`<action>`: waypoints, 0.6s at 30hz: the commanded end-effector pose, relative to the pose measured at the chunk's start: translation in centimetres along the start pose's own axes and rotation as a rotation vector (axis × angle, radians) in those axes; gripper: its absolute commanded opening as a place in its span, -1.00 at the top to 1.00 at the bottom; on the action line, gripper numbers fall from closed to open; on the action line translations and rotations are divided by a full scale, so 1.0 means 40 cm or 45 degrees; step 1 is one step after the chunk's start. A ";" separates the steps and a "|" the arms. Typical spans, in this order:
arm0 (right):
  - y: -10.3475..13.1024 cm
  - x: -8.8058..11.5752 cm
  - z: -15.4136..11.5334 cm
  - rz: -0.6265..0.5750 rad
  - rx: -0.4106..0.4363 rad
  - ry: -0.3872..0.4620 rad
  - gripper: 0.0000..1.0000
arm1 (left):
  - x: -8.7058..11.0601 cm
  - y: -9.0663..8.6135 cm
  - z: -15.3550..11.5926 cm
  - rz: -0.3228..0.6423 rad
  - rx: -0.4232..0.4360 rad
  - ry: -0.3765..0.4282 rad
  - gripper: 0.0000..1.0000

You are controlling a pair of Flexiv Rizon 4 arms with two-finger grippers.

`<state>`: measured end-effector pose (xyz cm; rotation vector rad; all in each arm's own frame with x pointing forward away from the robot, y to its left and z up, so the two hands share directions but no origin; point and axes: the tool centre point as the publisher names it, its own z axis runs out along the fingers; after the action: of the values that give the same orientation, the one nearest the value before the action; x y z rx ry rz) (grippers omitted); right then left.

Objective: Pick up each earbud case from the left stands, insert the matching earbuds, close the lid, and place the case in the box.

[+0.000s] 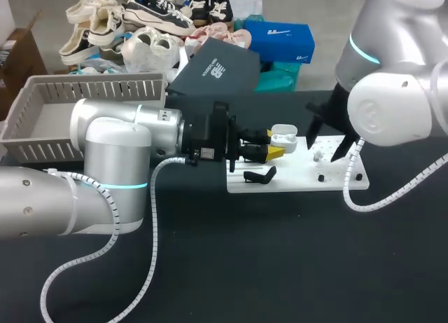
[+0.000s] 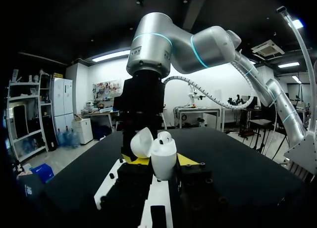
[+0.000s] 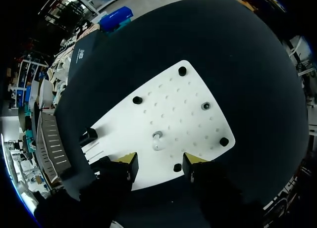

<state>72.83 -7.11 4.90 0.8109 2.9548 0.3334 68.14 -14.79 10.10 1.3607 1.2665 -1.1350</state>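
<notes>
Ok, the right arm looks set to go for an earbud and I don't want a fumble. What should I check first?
1. Grip: left gripper shut on case: ok.
2. Opening: lid swung open: ok.
3. Picking side: right gripper open: ok.
4. Target: earbud on the board, just ahead of the right gripper and apart from its fingers: ok.
5. Free slot in the case for that earbud: cannot tell.
</notes>
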 end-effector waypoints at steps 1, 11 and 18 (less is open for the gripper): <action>-0.003 -0.005 0.009 0.009 -0.013 0.007 0.00 | 0.002 0.006 0.001 0.000 0.007 0.000 1.00; -0.001 -0.009 0.034 0.036 -0.041 0.015 0.03 | 0.002 0.006 0.001 0.000 0.007 0.000 1.00; 0.004 -0.011 0.042 0.038 -0.063 0.010 0.07 | 0.002 0.006 0.001 0.000 0.007 0.000 1.00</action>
<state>73.50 -6.86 3.47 0.8518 2.9352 0.4065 68.14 -14.79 10.10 1.3607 1.2665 -1.1349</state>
